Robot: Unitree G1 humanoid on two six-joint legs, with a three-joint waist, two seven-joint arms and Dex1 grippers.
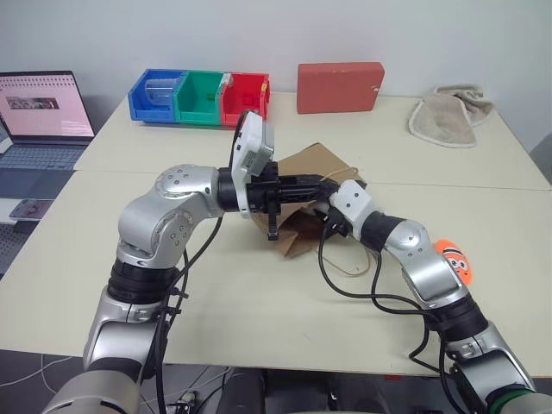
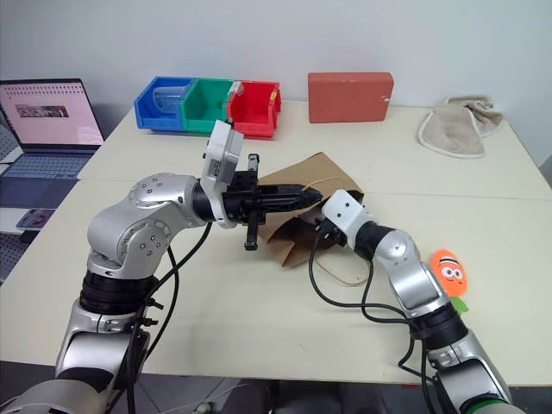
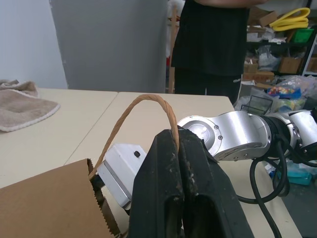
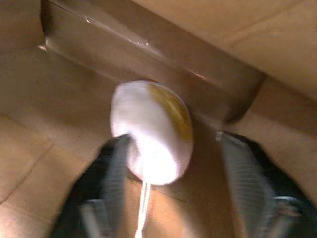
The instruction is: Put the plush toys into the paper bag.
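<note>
Laptop (image 1: 39, 108) at far left, lid up, screen lit, on a lower desk beside the surface (image 1: 259, 310); blue, green and red bins (image 2: 207, 105) in a row at the rear left of the surface; red box (image 2: 350, 97) to their right, standing on its long edge, apart from them.

Left claw (image 2: 302, 197): pointing level twd the right, fingers (image 3: 168, 188) pressed tight together on the twine handle (image 3: 143, 106) of the paper bag (image 2: 302, 168); handle loops up out of the pinch; bag mouth held raised, bag body resting on the surface at centre.

Right claw (image 4: 171, 183): reached into the bag mouth, wrist at the opening; jaws spread wide; egg toy (image 4: 151, 131), white w/ yellow yolk patch, lies inside the bag between the two fingers, against one finger, clear of the other; not gripped.

Carrot toy (image 2: 448, 270): orange, face up, on the surface near the front right, just beside the right forearm, well outside the bag.

Beige towel (image 2: 457, 125) bunched at rear right; person in dark clothes standing beyond the surface, seen in left wrist view.
</note>
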